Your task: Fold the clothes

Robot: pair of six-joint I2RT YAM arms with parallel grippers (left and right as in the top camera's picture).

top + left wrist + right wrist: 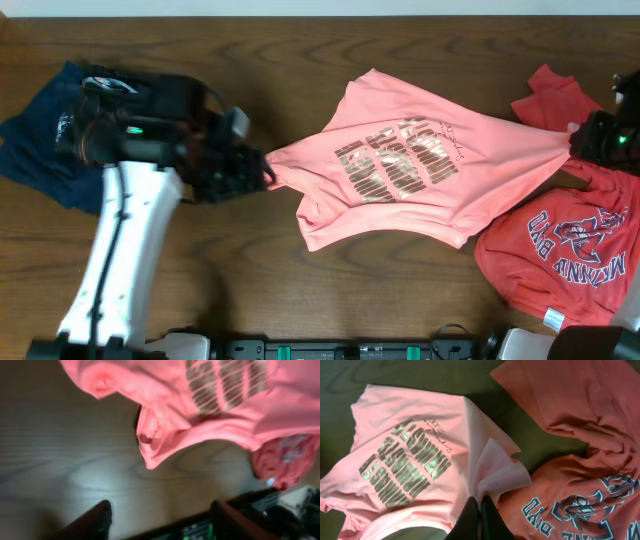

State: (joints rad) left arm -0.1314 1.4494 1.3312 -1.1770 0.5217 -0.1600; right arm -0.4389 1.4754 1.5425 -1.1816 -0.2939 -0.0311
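A pink T-shirt [400, 170] with metallic lettering lies spread in the middle of the wooden table, print side up. My left gripper [258, 172] is open and empty right at its left sleeve. In the left wrist view the fingers [161, 510] are wide apart over bare wood, with the shirt [225, 415] beyond them. My right gripper [582, 140] is shut on the shirt's right edge. In the right wrist view the fingers [481, 502] pinch a raised fold of the pink cloth [405, 460].
A red T-shirt [560, 250] with blue and white lettering lies crumpled at the right, partly under the pink one; it also shows in the right wrist view [580, 425]. A navy garment [40, 140] lies at the far left behind my left arm.
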